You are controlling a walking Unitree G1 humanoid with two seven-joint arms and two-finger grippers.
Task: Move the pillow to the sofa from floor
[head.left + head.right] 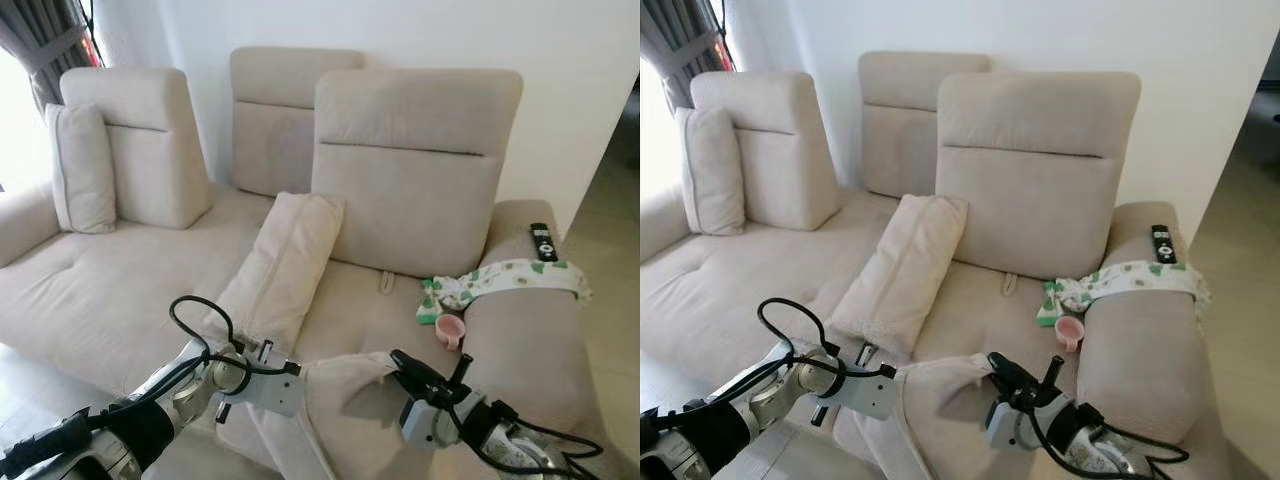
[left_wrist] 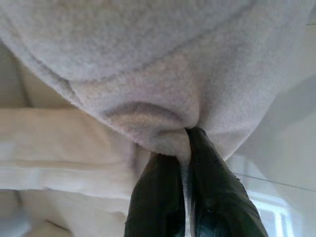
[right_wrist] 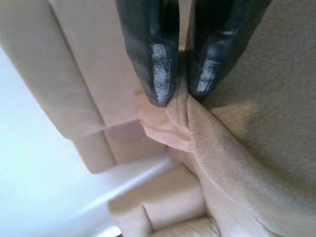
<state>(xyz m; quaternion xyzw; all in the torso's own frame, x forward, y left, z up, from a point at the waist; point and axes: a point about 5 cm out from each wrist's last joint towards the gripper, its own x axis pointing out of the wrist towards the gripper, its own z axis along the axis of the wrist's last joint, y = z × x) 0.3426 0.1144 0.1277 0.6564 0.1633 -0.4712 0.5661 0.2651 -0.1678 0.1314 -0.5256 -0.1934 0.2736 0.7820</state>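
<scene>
The pillow (image 1: pixel 345 400), a beige fabric cushion, is held in the air between both arms, in front of the front edge of the sofa (image 1: pixel 90 290). It hangs from above the level of the seat cushions, and its upper edge is bunched at the two gripping points.

Left pincer (image 2: pixel 183 148): the two black fingers are nearly closed on a fold of pillow fabric. The fabric puckers where the fingertips (image 2: pixel 200 140) pinch it. In the head views this pincer meets the pillow's left upper corner.

Right pincer (image 3: pixel 180 96): the two black fingers are drawn close together with a ridge of pillow fabric clamped between them. In the head views the right pincer (image 1: pixel 405 365) grips the pillow's right upper corner.

Sofa contents:
- A second beige cushion (image 1: pixel 280 265) leans tilted on the seat, its top against the left side of the large backrest (image 1: pixel 410 165).
- Another cushion (image 1: pixel 82 165) stands upright against the left backrest.
- A small pink cup (image 1: pixel 450 330) lies on the seat beside the right armrest (image 1: pixel 525 350).
- A white cloth with green print (image 1: pixel 500 280) drapes over that armrest.
- A black remote control (image 1: pixel 542 241) rests farther back on the same armrest.
</scene>
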